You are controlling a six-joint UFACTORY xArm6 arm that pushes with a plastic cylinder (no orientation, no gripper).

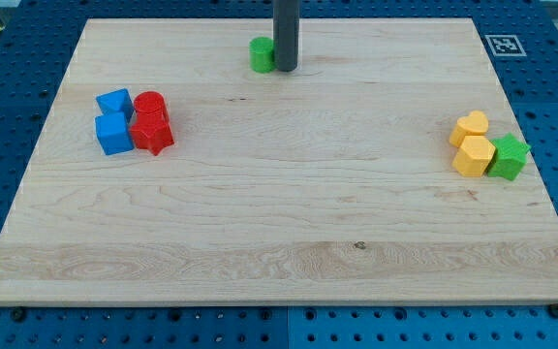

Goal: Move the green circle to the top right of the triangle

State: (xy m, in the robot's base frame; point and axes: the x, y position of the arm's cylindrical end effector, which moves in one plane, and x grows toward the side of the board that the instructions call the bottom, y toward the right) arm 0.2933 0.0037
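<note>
The green circle (261,54) sits near the view's top edge of the bench (279,223), a little left of centre. It is a short, round, matte block standing on its flat face, so it has no long axis and points no particular way. My tip (286,69) rests against its right side, the dark straight rod rising out of the view's top. The end effector is only this rod, so it has nothing to clench or release; it merely touches the block.

At the view's left a tight cluster: a blue triangle-like block (114,101) above a blue cube (113,134), with a red cylinder (149,105) and a red star (152,133) touching beside them. Far right, a yellow heart (471,126), a yellow hexagon (474,155) and a green star (508,156) are bunched together. The bench is pale wood with fine grain
</note>
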